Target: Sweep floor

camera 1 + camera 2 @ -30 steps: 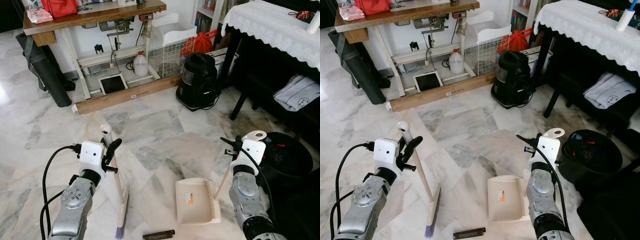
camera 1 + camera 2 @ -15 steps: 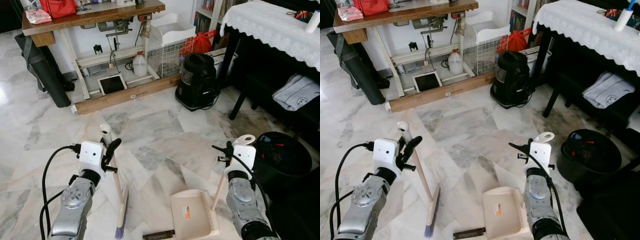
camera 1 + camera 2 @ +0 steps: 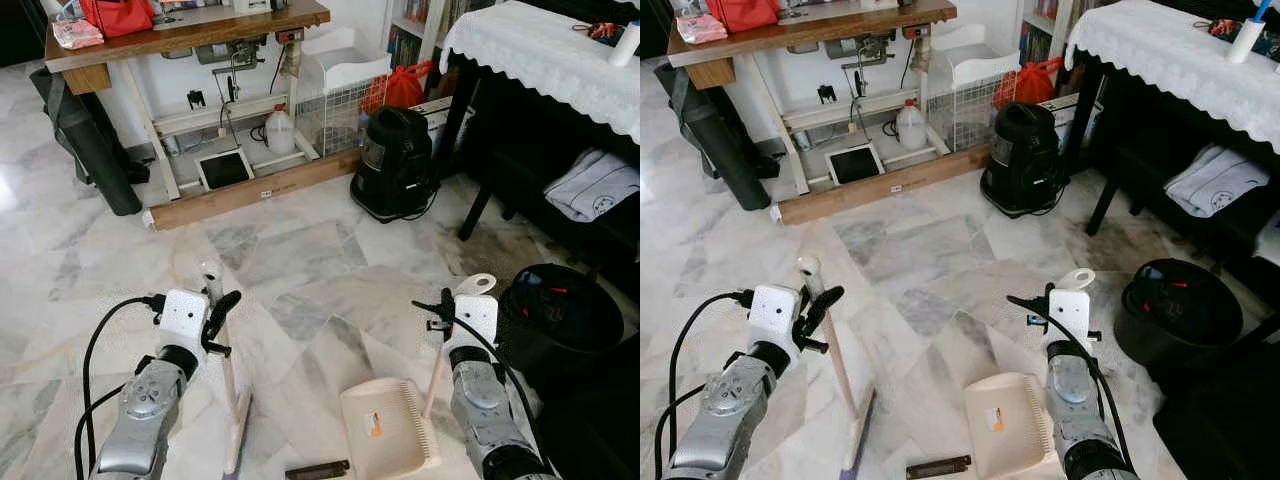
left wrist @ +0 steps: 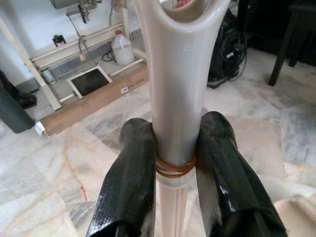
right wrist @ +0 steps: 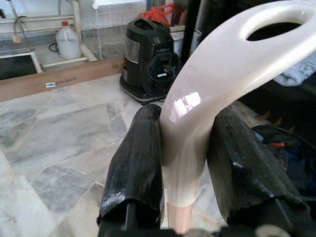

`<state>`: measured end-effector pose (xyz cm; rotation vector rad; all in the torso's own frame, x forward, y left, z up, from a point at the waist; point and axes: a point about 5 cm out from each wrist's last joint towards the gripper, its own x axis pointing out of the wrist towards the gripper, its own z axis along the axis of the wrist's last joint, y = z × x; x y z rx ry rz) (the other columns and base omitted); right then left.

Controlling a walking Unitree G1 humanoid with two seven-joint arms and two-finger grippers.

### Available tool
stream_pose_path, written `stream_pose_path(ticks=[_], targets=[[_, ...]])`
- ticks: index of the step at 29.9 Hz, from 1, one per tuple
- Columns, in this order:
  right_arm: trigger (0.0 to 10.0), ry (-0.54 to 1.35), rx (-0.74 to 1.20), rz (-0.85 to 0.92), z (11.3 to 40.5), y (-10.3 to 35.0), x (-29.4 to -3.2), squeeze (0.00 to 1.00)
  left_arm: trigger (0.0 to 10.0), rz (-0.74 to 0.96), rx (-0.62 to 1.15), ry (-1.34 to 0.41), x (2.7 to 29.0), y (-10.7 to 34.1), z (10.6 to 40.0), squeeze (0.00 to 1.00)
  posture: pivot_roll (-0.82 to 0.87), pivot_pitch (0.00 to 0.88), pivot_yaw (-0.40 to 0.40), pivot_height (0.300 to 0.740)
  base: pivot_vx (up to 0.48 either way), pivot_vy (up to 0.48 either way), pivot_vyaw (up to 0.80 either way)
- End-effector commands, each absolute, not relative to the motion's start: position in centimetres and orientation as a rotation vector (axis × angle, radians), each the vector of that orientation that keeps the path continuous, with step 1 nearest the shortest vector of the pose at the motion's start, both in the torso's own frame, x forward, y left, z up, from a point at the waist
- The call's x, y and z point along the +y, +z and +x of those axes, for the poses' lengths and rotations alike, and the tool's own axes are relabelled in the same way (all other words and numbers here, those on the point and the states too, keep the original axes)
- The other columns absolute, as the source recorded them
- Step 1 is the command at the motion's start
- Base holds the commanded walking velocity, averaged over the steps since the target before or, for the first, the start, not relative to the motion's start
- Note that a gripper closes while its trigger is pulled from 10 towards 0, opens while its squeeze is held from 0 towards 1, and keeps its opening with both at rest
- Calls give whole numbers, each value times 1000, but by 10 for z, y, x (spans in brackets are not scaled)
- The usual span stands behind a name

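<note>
Broom, lower left of frame, is clenched by the left pincer; right pincer grips the dustpan handle, lower centre. Sweeping is underway; next, brush the dark debris into the pan.

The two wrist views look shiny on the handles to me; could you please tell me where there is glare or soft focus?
Left wrist view: a long highlight runs down the broom handle, sharp between the left pincer fingers; the background floor is slightly soft. Right wrist view: bright glare patches on the dustpan handle, held by the right pincer; the vacuum cleaner behind stays fairly crisp.
</note>
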<state>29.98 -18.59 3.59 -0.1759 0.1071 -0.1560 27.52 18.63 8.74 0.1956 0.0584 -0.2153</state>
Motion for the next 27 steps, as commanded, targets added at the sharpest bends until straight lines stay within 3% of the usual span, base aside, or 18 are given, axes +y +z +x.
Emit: stream_pose_path(ticks=[1,10,14,17,27], targets=[[10000,-127,140,-213,297,30,-185,0,10000,232,107,-225,188,82,275,0,62,78,16,740,0,0,0],[10000,-53,254,-264,291,14,-174,0,10000,201,178,-214,190,73,276,0,60,79,16,740,0,0,0],[10000,-40,271,-263,289,10,-171,0,10000,131,216,-197,192,72,277,0,62,81,17,740,0,0,0],[10000,-34,275,-263,289,10,-168,0,10000,-13,247,-171,194,74,278,0,64,83,17,740,0,0,0],[10000,-26,274,-250,292,11,-163,0,10000,-67,280,-147,197,71,279,0,63,83,16,740,0,0,0]])
